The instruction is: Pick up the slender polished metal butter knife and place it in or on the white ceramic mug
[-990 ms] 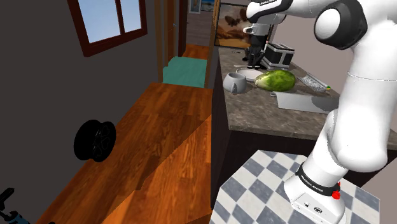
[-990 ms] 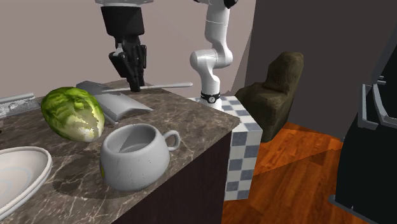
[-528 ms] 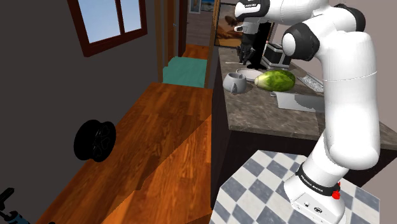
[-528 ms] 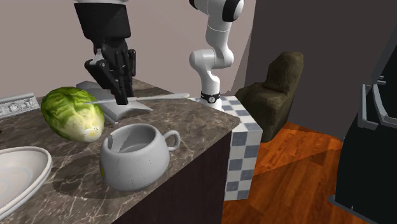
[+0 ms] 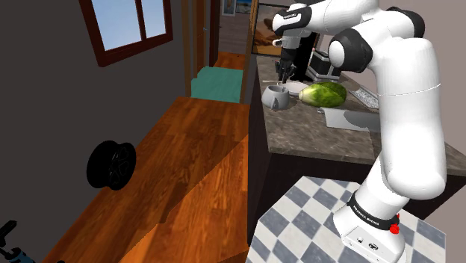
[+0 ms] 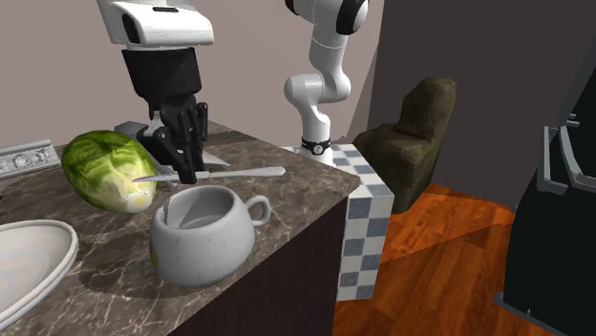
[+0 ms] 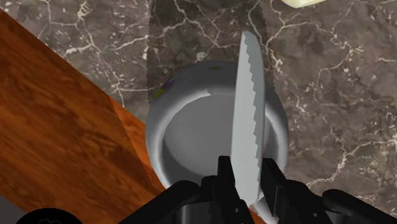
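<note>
gripper (image 6: 181, 172): black fingers clamped on the knife, blade pinched between them; left of centre in the second exterior view
knife (image 6: 229, 174): grey, serrated edge, roughly level, lifted off the counter (image 6: 287, 196); in the wrist view the blade (image 7: 248, 127) crosses over the mug's mouth
mug (image 6: 205, 250): greyish white, upright, lower left of the second exterior view, near the counter edge, handle to that view's right; just below the knife, not touching it
lettuce (image 6: 107, 170): green, beside the mug, left of the frame
bowl (image 6: 29, 258): white, lower-left corner
</note>
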### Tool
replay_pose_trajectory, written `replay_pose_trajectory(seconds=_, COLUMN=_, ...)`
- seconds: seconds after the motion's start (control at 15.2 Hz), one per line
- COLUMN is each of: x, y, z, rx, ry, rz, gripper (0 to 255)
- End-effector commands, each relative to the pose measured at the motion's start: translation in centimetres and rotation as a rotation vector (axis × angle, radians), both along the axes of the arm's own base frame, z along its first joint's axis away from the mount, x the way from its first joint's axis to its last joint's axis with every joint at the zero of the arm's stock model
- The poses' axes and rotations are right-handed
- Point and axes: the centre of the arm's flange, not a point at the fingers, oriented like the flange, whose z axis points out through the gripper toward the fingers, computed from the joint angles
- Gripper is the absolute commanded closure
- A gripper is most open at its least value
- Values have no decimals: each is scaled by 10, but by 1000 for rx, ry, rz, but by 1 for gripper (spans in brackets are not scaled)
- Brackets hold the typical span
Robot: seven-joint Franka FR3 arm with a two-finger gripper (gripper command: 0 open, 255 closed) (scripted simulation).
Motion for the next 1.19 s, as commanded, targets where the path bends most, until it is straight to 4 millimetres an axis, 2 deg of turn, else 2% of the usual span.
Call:
replay_pose_trajectory(seconds=0.0, x=-1, y=1, z=-11, rx=0, ry=0, rz=0, gripper=255)
replay_pose_trajectory(seconds=0.33, x=-1, y=1, z=-39, rx=0, ry=0, rz=0, gripper=255)
replay_pose_trajectory(seconds=0.86, x=-1, y=1, z=-39, rx=0, ry=0, rz=0, gripper=255)
replay_pose_trajectory(seconds=0.92, x=-2, y=1, z=-39, rx=0, ry=0, rz=0, gripper=0)
replay_pose_trajectory(seconds=1.12, x=-1, y=1, z=-39, rx=0, ry=0, rz=0, gripper=0)
